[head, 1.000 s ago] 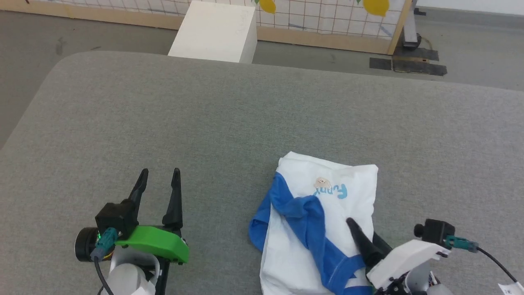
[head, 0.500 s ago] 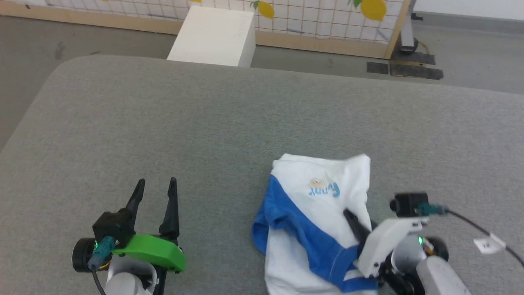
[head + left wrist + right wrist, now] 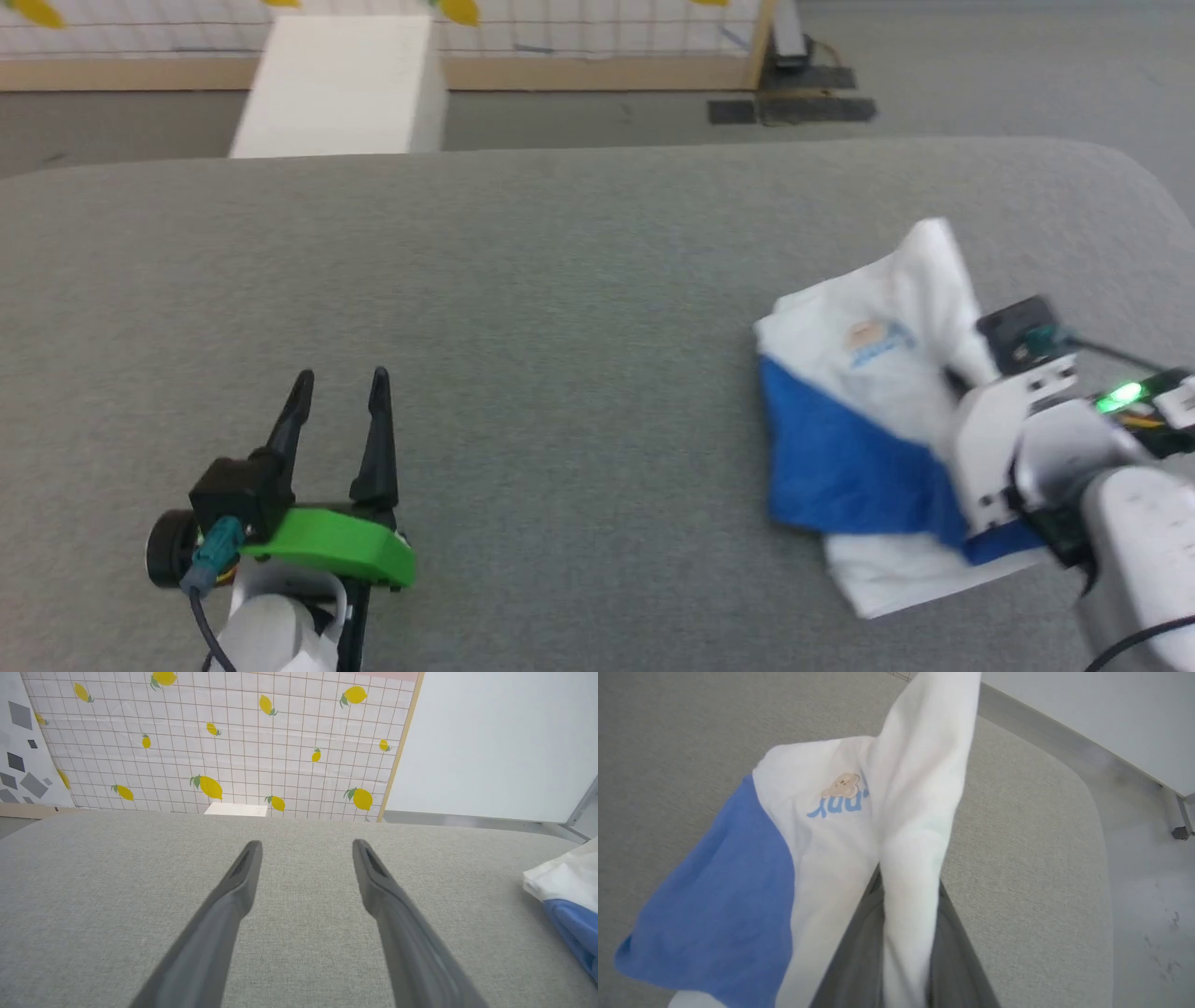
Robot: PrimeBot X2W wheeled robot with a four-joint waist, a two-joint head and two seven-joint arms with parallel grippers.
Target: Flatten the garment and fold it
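– What was the surface like?

– A grey, cloth-covered tabletop [image 3: 560,280], wide and flat, with rounded corners.

– And where was the shirt?

– The shirt [image 3: 868,439] sat bunched on the right side of the tabletop, near its right edge. The white body faced up with a small print showing. A blue part spread out on the shirt's left and near side. One white fold rose up off the surface.

– What held that fold?

– The right fingers [image 3: 857,961] were drawn almost together, pinching the white fold, and the cloth ran up between them.

– And the other arm?

– The left fingers [image 3: 378,429] stood wide apart with nothing between them. They were over bare tabletop at the near left, well apart from the shirt.

– What of the room?

– Grey floor [image 3: 980,65] lay beyond the far edge. A white box [image 3: 341,84] stood on it just past the tabletop, toward the far left. Behind the box was a panel [image 3: 233,742] of white squares dotted with yellow lemons, set in a wooden frame. A plain white wall [image 3: 490,742] stood to the panel's right, and dark mats [image 3: 794,110] lay at the frame's foot.
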